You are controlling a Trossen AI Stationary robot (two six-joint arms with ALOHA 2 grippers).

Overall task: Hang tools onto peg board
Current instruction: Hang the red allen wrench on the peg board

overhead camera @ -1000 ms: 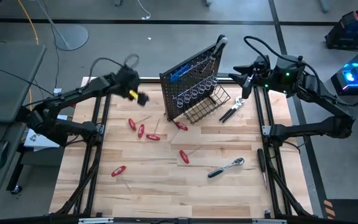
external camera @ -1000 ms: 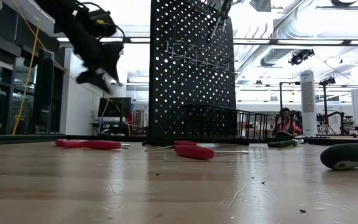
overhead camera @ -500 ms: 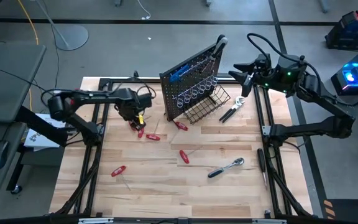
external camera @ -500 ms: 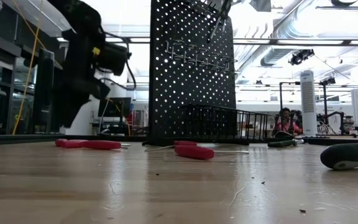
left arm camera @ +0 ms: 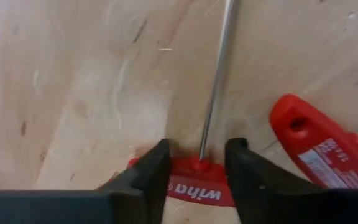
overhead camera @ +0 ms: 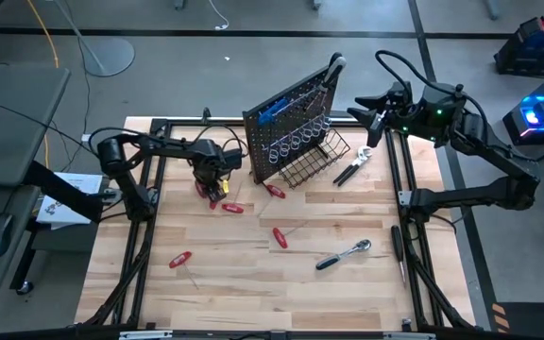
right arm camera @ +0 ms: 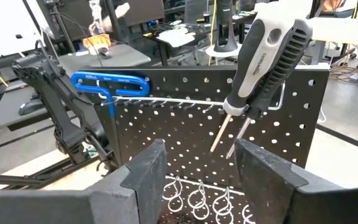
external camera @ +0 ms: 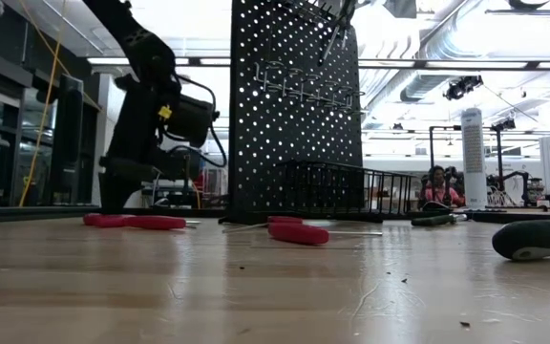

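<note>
My left gripper (overhead camera: 212, 179) is open and points down, low over a red T-handle key (left arm camera: 194, 180) that lies flat on the table left of the peg board (overhead camera: 291, 123). It also shows in the low view (external camera: 122, 191). A second red handle (left arm camera: 319, 155) lies beside the first. The black peg board stands upright and carries a blue T-handle key (right arm camera: 110, 84) and black-handled screwdrivers (right arm camera: 266, 56) on its hooks. A wire basket (overhead camera: 317, 156) sits at its base. My right gripper (overhead camera: 362, 111) is open and empty in the air, right of the board. My left gripper comes from above with its open fingers (left arm camera: 148, 177) standing on either side of the red handle's middle (left arm camera: 197, 167), where the steel shaft joins it. I cannot tell whether the fingers touch the handle. The key lies flat on the wood.
More red-handled tools lie on the table (overhead camera: 231, 208) (overhead camera: 275, 191) (overhead camera: 280, 236) (overhead camera: 179, 258). A chrome ratchet (overhead camera: 343, 255) lies at the near right. A black-handled tool (overhead camera: 352, 168) lies right of the basket. A person (external camera: 437, 186) sits in the room beyond the table.
My left gripper has come down from high over the table's far left, moving toward the near edge. It has tipped to point down and now stands just above the red tools left of the peg board. No tool has moved.
</note>
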